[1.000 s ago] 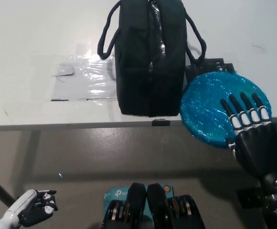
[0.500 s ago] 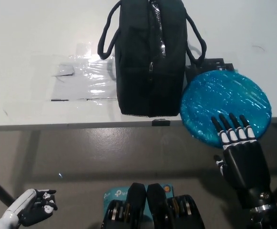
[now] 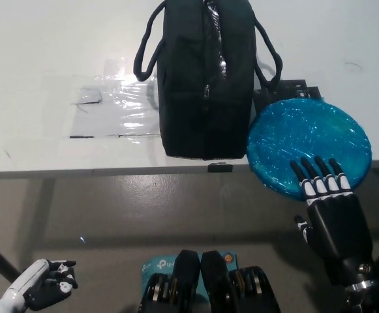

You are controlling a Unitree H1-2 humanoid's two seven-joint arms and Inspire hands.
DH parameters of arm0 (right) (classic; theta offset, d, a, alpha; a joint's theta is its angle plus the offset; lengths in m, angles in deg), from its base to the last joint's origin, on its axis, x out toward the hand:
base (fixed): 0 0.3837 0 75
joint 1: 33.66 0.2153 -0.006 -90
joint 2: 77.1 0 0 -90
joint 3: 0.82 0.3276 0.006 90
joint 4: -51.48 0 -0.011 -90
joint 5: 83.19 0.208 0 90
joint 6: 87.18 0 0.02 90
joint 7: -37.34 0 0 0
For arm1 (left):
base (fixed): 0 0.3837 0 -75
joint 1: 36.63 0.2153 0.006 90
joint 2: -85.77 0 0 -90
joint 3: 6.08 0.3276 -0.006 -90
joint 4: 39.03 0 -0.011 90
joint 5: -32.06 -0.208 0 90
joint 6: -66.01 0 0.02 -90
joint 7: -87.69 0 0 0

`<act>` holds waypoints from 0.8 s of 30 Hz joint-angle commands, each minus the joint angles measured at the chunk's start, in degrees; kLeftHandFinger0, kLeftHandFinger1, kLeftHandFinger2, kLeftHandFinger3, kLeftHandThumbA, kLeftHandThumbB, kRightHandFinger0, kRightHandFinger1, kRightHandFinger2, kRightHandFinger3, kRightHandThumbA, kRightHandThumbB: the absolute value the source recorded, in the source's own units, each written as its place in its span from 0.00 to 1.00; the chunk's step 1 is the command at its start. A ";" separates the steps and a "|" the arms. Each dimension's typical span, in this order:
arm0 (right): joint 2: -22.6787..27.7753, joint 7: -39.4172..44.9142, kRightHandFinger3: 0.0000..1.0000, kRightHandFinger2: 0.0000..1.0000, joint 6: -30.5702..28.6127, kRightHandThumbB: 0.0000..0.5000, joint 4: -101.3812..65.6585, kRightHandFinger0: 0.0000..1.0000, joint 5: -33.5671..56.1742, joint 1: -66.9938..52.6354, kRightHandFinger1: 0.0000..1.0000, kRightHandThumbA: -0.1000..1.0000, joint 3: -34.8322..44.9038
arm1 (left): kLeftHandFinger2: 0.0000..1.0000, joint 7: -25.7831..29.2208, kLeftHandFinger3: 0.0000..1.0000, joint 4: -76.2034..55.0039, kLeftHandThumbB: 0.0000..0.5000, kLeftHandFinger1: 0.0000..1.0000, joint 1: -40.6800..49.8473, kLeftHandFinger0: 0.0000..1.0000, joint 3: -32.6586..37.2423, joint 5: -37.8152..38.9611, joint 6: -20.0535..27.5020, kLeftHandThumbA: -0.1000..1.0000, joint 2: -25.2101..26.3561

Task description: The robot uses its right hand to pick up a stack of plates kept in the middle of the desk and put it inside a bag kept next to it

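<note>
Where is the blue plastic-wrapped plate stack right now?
Head view, right side: the blue plate stack overhangs the white desk's front edge, beside the black bag, under the right hand's fingertips.

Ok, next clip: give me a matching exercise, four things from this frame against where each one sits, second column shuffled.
Things:
1. black bag
2. stack of blue plates
3. right hand
4. left hand

Places:
A. low at the picture's lower left, below the desk edge
B. fingers spread over the plates' near rim
C. upright in the middle of the desk
D. at the desk's near edge, overhanging it, right of the bag

Pairs: 1-C, 2-D, 3-B, 4-A
</note>
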 commanded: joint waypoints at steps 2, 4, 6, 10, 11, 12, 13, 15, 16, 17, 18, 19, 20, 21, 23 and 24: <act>1.48 0.92 1.00 1.00 1.79 1.00 -1.50 1.00 -0.55 1.62 1.00 0.82 0.93 | 0.88 -0.40 0.87 -1.15 0.24 0.82 0.41 0.80 -0.17 -1.17 0.69 0.00 1.43; 1.79 -0.75 1.00 1.00 2.75 1.00 0.51 1.00 -1.73 2.92 1.00 0.76 1.28 | 0.86 -0.55 0.86 -0.80 0.26 0.80 0.33 0.77 -0.16 -1.13 1.08 0.00 1.49; 1.83 -2.00 1.00 1.00 3.34 1.00 2.45 1.00 -1.97 3.89 1.00 0.70 1.46 | 0.86 -0.63 0.86 -0.63 0.26 0.80 0.34 0.77 -0.15 -1.19 0.98 0.00 1.53; 2.19 -2.43 1.00 1.00 4.76 1.00 7.59 1.00 -1.61 6.00 1.00 0.60 1.71 | 0.87 -0.59 0.88 -0.85 0.28 0.82 -0.25 0.78 0.19 -2.11 -0.05 0.00 1.69; 2.22 -2.80 1.00 1.00 4.88 1.00 8.04 1.00 -1.58 6.13 1.00 0.59 1.63 | 0.87 -0.62 0.87 -0.89 0.27 0.81 -0.33 0.78 0.20 -2.18 -0.10 0.00 1.71; 2.33 -3.25 1.00 1.00 5.60 1.00 9.21 1.00 -2.46 6.35 1.00 0.61 1.29 | 0.87 -0.79 0.87 -1.09 0.27 0.81 -0.39 0.78 0.19 -2.12 -0.29 0.00 1.76; 2.26 -3.08 1.00 1.00 6.27 1.00 10.50 1.00 -2.77 6.57 1.00 0.62 1.05 | 0.86 -0.99 0.86 -1.18 0.27 0.80 -0.38 0.78 0.19 -2.02 -0.27 0.00 1.82; 2.01 -4.27 1.00 1.00 5.79 1.00 13.18 1.00 -1.35 6.67 1.00 0.56 1.03 | 0.86 -1.30 0.86 -1.34 0.27 0.80 -0.32 0.78 0.10 -1.65 -0.35 0.00 1.77; 1.92 -3.83 1.00 1.00 5.84 1.00 14.16 1.00 -0.87 6.88 1.00 0.53 0.99 | 0.85 -1.25 0.85 -1.51 0.28 0.80 -0.26 0.77 0.04 -1.64 -0.32 0.00 1.74; 1.93 -3.04 1.00 1.00 6.18 1.00 14.77 1.00 -0.98 7.09 1.00 0.52 0.72 | 0.86 -1.41 0.85 -1.54 0.27 0.80 -0.18 0.77 -0.03 -1.40 -0.17 0.00 1.76; 1.94 -3.03 1.00 1.00 6.25 1.00 14.90 1.00 -0.96 7.14 1.00 0.52 0.64 | 0.86 -1.43 0.85 -1.54 0.27 0.80 -0.17 0.77 -0.05 -1.37 -0.15 0.00 1.76; 1.78 -3.62 1.00 1.00 6.59 1.00 17.22 1.00 -1.38 8.06 1.00 0.46 0.16 | 0.86 -1.42 0.87 -1.55 0.27 0.79 -0.22 0.77 0.35 -1.98 0.10 0.00 2.03; 1.68 -6.13 1.00 1.00 6.49 1.00 19.32 1.00 -1.72 8.70 1.00 0.42 -0.20 | 0.86 -1.52 0.87 -1.59 0.27 0.80 -0.25 0.77 0.46 -2.10 0.59 0.00 2.23; 1.71 -6.89 1.00 1.00 6.50 1.00 19.85 1.00 -1.77 8.86 1.00 0.41 -0.38 | 0.86 -1.60 0.87 -1.63 0.27 0.80 -0.29 0.77 0.53 -2.14 0.63 0.00 2.32; 1.97 -8.42 1.00 1.00 7.57 0.92 21.71 1.00 -3.14 9.74 1.00 0.37 -1.30 | 0.87 -1.57 0.88 -1.76 0.27 0.81 -0.35 0.78 0.73 -2.43 -0.10 0.00 2.42; 2.03 -8.67 1.00 1.00 7.68 0.92 21.87 1.00 -3.00 9.81 1.00 0.37 -1.48 | 0.87 -1.54 0.88 -1.76 0.27 0.81 -0.36 0.78 0.77 -2.40 -0.11 0.00 2.45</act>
